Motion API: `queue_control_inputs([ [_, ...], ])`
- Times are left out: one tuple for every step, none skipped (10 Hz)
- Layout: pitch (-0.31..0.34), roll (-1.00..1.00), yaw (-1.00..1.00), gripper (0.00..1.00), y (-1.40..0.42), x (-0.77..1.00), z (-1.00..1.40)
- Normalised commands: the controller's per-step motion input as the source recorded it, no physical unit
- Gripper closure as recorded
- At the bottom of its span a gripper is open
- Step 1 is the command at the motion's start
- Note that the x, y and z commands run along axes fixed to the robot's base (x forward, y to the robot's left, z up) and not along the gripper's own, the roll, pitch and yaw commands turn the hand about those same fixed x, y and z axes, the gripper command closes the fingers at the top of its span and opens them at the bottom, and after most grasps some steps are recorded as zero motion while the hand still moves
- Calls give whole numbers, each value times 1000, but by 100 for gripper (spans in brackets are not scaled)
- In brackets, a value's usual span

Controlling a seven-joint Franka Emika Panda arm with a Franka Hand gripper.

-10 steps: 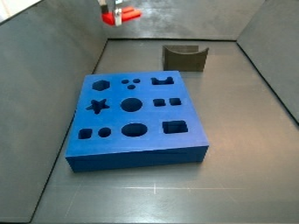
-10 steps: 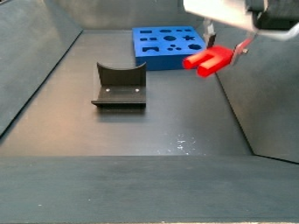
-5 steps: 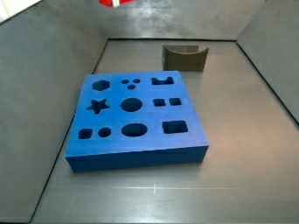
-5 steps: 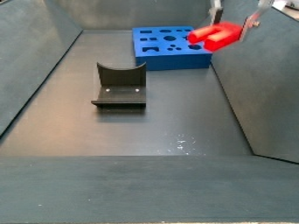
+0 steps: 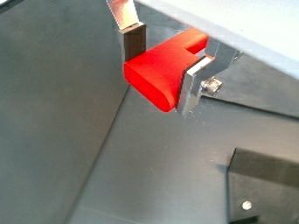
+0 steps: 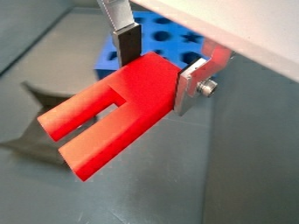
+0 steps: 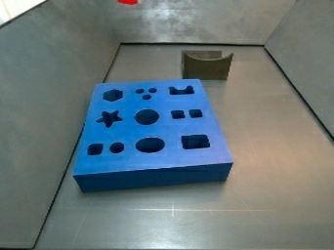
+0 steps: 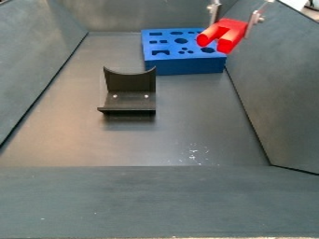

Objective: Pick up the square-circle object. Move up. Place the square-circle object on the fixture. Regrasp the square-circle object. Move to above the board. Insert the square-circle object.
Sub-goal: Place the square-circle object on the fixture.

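My gripper (image 6: 160,63) is high in the air, its two silver fingers (image 5: 135,39) closed on the red block (image 6: 117,114), which I hold by its solid end so that its two pegs point away from the jaws. In a side view the block (image 8: 225,34) hangs well above the floor, near the far end of the blue board (image 8: 181,50). The fixture (image 8: 127,91) stands alone on the floor, well apart from the board (image 7: 150,134).

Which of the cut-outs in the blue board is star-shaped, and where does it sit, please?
The star cut-out on the board: left column, between a hexagon above and a square below. The tool hangs high, clamping the red square-circle object.
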Motion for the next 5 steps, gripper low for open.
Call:
queue_control_inputs([
  [-37, -9, 1000, 100, -64, 1000, -52],
  [-38, -7, 1000, 100, -59, 1000, -53],
  [-40, -4, 1000, 100, -54, 1000, -54],
  [-41, 0, 1000, 100, -49, 1000, -55],
  [-41, 9, 998, 100, -46, 1000, -57],
])
